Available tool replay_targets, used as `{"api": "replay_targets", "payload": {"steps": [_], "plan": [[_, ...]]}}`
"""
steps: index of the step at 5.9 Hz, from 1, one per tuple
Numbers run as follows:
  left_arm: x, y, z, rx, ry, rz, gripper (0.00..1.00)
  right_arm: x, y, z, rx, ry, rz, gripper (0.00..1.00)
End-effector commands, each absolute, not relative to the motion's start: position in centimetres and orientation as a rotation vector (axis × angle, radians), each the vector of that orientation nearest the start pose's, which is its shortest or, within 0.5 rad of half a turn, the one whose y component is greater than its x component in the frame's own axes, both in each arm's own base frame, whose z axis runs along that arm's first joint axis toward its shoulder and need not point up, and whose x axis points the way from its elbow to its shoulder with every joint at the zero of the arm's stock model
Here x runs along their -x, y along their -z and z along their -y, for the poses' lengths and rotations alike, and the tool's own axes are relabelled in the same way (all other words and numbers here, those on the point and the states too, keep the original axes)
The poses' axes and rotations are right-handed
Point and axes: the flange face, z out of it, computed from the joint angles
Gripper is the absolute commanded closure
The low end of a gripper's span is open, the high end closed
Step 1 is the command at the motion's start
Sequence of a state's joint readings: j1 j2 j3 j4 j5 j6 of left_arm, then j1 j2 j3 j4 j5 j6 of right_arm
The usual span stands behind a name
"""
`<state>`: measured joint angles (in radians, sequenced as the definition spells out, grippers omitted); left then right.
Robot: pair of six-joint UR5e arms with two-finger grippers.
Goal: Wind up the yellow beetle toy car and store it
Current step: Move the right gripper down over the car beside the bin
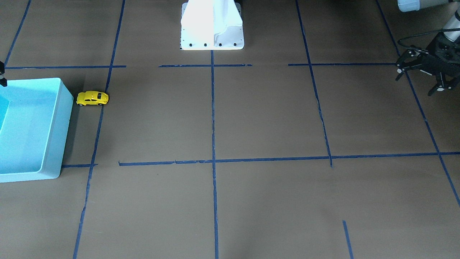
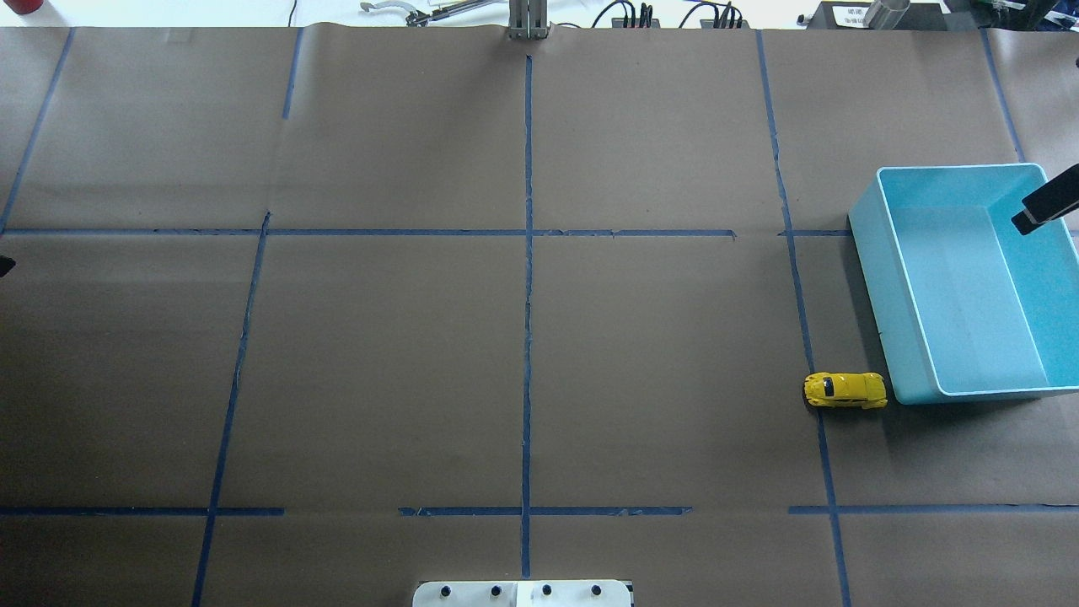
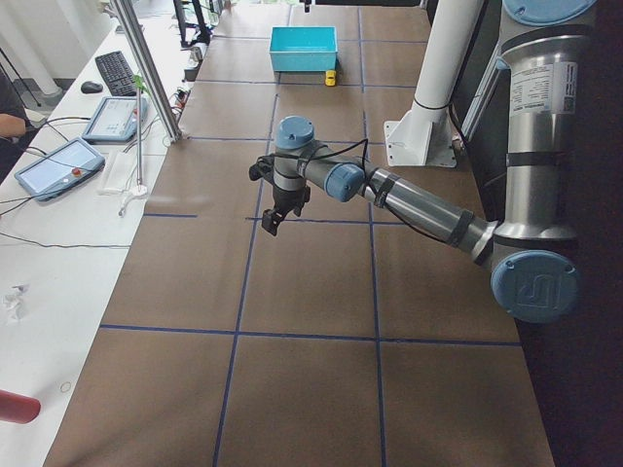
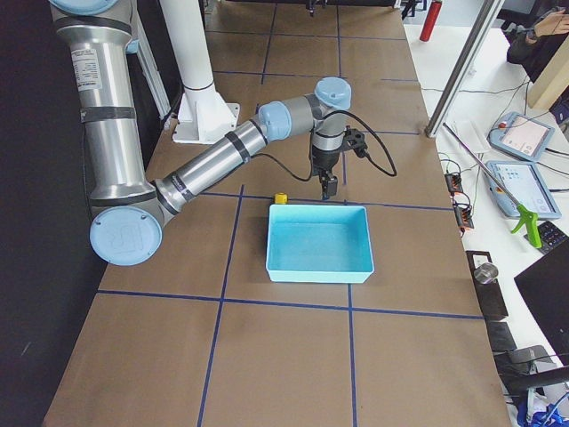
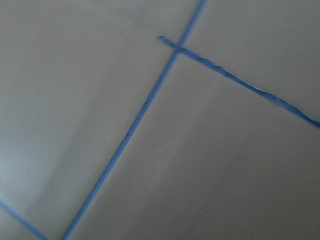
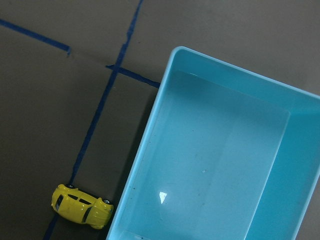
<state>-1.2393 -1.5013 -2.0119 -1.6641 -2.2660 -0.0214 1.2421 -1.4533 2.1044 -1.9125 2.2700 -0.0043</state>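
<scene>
The yellow beetle toy car (image 2: 845,390) stands on its wheels on the brown paper, just outside the near left corner of the light blue bin (image 2: 872,295), almost touching it. It also shows in the front view (image 1: 92,98) and in the right wrist view (image 6: 81,206). The bin (image 1: 64,126) holds nothing. My right gripper (image 2: 1024,221) hangs over the bin's far right part; only one black finger shows, but the gripper is open. My left gripper (image 1: 417,83) is open and empty above the table's left side.
Blue tape lines divide the brown paper into squares. The robot's white base (image 1: 212,28) stands at the middle of the near edge. Cables, tablets and a keyboard lie beyond the table's far edge (image 3: 107,126).
</scene>
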Motion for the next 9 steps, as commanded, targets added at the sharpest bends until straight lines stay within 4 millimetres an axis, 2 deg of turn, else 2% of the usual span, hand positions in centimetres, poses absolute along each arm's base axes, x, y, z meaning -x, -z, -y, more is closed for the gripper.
{"api": "replay_targets", "payload": {"steps": [1, 2, 3, 4, 5, 6, 7, 8, 9], "plan": [[-0.3, -57.3, 45.7, -0.115, -0.143, -0.892, 0.0, 12.2, -35.7, 47.4, -0.318, 0.688, 0.737, 0.0], [0.7, -58.9, 45.2, -0.089, -0.107, -0.889, 0.0, 17.2, -33.7, 45.6, -0.332, 0.808, 0.756, 0.0], [2.3, -60.2, 44.3, -0.046, -0.046, -0.878, 0.0, 21.0, -31.8, 43.7, -0.356, 0.913, 0.759, 0.0], [3.2, -60.3, 44.3, -0.049, -0.025, -0.864, 0.0, 25.1, -30.6, 41.6, -0.373, 1.015, 0.759, 0.0], [3.5, -60.4, 44.2, -0.039, -0.011, -0.861, 0.0, 28.1, -30.4, 39.9, -0.391, 1.089, 0.746, 0.0], [3.8, -60.3, 44.5, 0.01, 0.021, -0.84, 0.0, 29.2, -31.3, 38.8, -0.457, 1.145, 0.715, 0.0], [4.1, -60.1, 44.5, 0.007, 0.021, -0.801, 0.0, 29.7, -33.4, 37.9, -0.511, 1.252, 0.688, 0.0], [4.3, -61.6, 43.9, 0.034, 0.034, -0.794, 0.0, 29.8, -34.8, 36.8, -0.527, 1.291, 0.686, 0.0], [4.3, -62.8, 43.9, 0.053, 0.036, -0.791, 0.0, 29.1, -38.4, 35.2, -0.591, 1.368, 0.621, 0.0]]}}
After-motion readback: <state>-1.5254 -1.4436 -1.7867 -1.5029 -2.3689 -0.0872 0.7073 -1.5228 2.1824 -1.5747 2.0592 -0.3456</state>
